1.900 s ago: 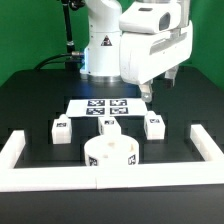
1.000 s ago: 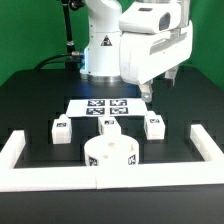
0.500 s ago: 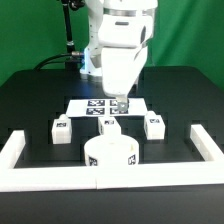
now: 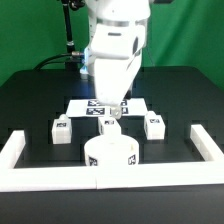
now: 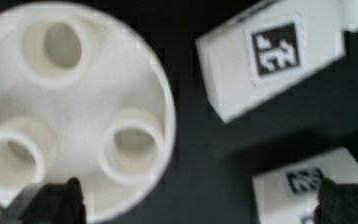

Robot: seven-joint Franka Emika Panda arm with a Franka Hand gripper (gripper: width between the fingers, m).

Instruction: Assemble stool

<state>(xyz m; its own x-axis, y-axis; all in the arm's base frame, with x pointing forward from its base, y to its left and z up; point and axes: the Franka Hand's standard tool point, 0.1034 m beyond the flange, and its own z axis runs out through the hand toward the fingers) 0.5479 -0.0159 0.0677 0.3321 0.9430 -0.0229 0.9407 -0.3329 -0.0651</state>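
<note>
Hand [image 4: 113,107] wide open, empty, hovering just above seat [image 4: 110,153] and leg [image 4: 110,126]

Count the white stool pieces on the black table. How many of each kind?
Round seat: 1
Legs: 3
Total: 4

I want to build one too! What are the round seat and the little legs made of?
The round seat looks like white plastic: smooth, slightly matte, with molded holes. The legs look like the same white plastic, blocky, with black-and-white printed tags, probably paper stickers. Can't be sure.
</note>
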